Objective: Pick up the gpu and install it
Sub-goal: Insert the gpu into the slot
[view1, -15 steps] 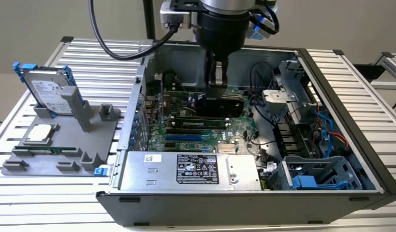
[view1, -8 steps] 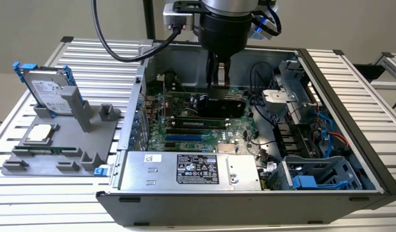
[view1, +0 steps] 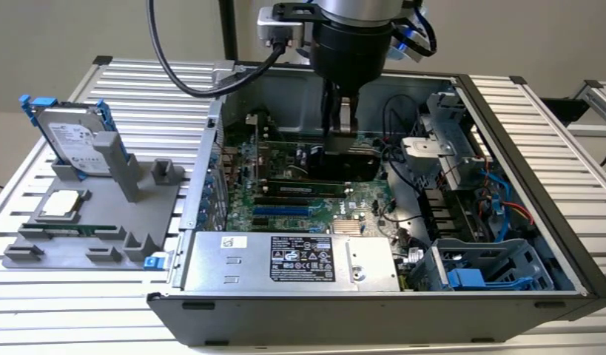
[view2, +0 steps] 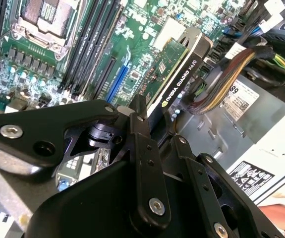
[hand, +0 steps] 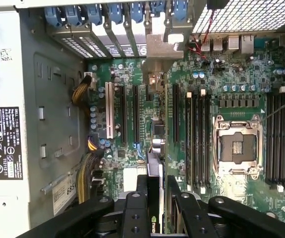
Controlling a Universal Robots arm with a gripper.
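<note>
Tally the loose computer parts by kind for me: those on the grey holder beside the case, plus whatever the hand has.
hard drive with blue rails, standing on the grey holder: 1
CPU, lying on the holder: 1
RAM stick, on the holder: 1
gpu, gripped in the hand inside the case: 1
Total: 4

The gpu (view2: 178, 74) is a green board with a black shroud along one face. It stands on edge, upper middle of the exterior view (view1: 344, 159), over the motherboard (view2: 132, 49) inside the open computer case (view1: 382, 325).
</note>
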